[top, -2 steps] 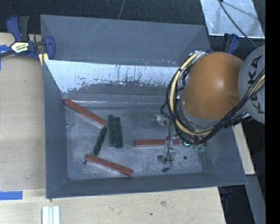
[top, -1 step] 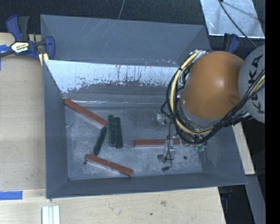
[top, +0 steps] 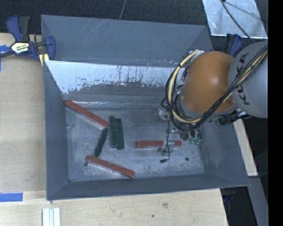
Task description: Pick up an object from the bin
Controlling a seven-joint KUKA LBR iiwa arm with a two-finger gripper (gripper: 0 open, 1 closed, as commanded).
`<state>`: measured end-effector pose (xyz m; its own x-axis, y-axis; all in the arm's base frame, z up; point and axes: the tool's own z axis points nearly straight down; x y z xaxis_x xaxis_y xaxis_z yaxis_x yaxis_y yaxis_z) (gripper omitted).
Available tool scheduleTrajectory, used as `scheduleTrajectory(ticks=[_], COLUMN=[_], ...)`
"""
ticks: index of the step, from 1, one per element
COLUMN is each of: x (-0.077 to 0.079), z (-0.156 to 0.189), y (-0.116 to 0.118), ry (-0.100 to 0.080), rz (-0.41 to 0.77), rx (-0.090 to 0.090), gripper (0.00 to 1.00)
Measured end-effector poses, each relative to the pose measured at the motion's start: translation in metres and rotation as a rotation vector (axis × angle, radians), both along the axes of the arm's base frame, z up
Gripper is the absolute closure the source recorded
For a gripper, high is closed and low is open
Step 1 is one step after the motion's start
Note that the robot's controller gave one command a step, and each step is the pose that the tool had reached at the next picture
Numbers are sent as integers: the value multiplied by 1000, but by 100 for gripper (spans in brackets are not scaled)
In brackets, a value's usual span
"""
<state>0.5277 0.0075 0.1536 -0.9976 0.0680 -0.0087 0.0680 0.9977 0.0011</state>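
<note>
**Reddish-brown short bar [top: 148, 144] lies under the gripper [top: 168, 149]**

The bar rests flat on the right half of the bin [top: 132, 41] floor, well apart from the pair of dark green bars [top: 116, 132] and the long reddish bar [top: 109, 166] near the front wall. The gripper stands over its right end, at or very near the bar. Whether it is spread or pressed together cannot be told. A good grasp likely means closing across the bar's narrow width, nearer its middle than its end, so that it lifts level rather than tipping.
</note>
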Motion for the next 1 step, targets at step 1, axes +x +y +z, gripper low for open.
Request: scheduleTrajectory(ticks=[1], x=[-28], z=[-83], y=[3], ry=[5], rz=[-89], rx=[1], gripper=[100])
